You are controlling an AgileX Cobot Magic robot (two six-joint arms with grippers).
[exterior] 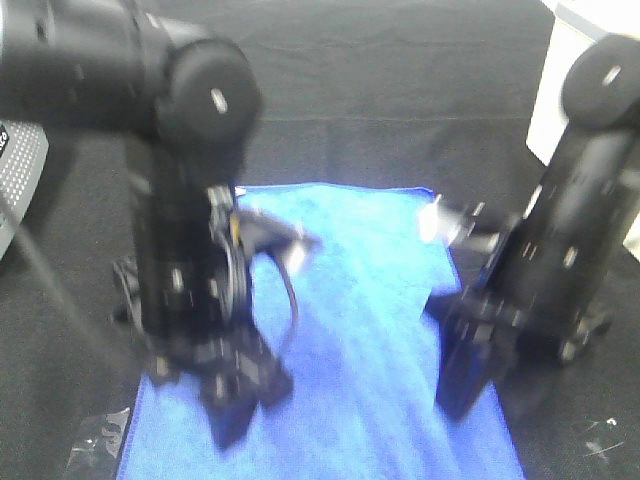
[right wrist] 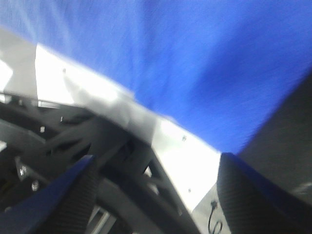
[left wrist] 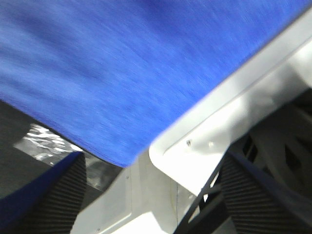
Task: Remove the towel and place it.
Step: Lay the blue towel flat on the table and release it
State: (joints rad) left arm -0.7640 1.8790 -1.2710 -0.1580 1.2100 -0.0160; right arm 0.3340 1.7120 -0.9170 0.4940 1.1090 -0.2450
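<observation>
The blue towel (exterior: 370, 330) lies flat on the black table cloth (exterior: 400, 90), reaching to the near edge. My left gripper (exterior: 235, 405) hangs over the towel's near left part, and my right gripper (exterior: 465, 385) over its near right edge. In the left wrist view the towel (left wrist: 126, 73) fills the far field, with one corner between the spread fingers (left wrist: 58, 195). In the right wrist view the towel (right wrist: 204, 63) lies ahead of the spread fingers (right wrist: 253, 195). Both grippers are open and empty. The picture is blurred by motion.
A white box (exterior: 575, 80) stands at the back right and a grey device (exterior: 20, 170) at the left edge. Shiny tape patches (exterior: 100, 435) lie on the cloth by the towel's near left corner. A white frame (left wrist: 234, 122) runs below the table edge.
</observation>
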